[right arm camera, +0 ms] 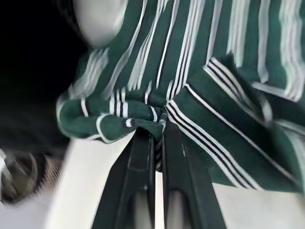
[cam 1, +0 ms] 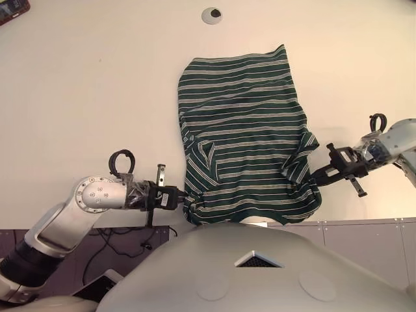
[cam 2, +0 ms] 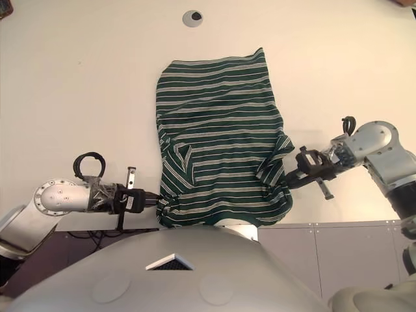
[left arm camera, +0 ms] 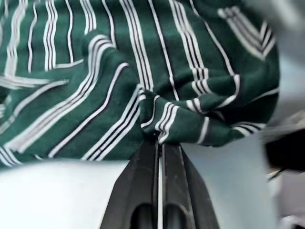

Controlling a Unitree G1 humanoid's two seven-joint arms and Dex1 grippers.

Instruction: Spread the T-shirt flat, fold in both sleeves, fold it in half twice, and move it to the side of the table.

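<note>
A dark green T-shirt (cam 1: 244, 140) with white stripes lies lengthwise on the cream table (cam 1: 84, 97), both sleeves folded in over its body. My left gripper (cam 1: 184, 196) is shut on the shirt's near-left corner by the table's front edge. My right gripper (cam 1: 312, 177) is shut on the near-right corner. In the left wrist view the black fingers (left arm camera: 143, 167) pinch a bunched fold of the T-shirt (left arm camera: 157, 81). The right wrist view has the fingers (right arm camera: 143, 152) clamped on the striped shoulder of the T-shirt (right arm camera: 224, 71).
A round grey cable port (cam 1: 212, 15) sits in the table at the far edge beyond the shirt. A dark object (cam 1: 13, 10) lies at the far left corner. Bare tabletop stretches left and right of the shirt. The table's front edge (cam 1: 364, 222) runs just behind both grippers.
</note>
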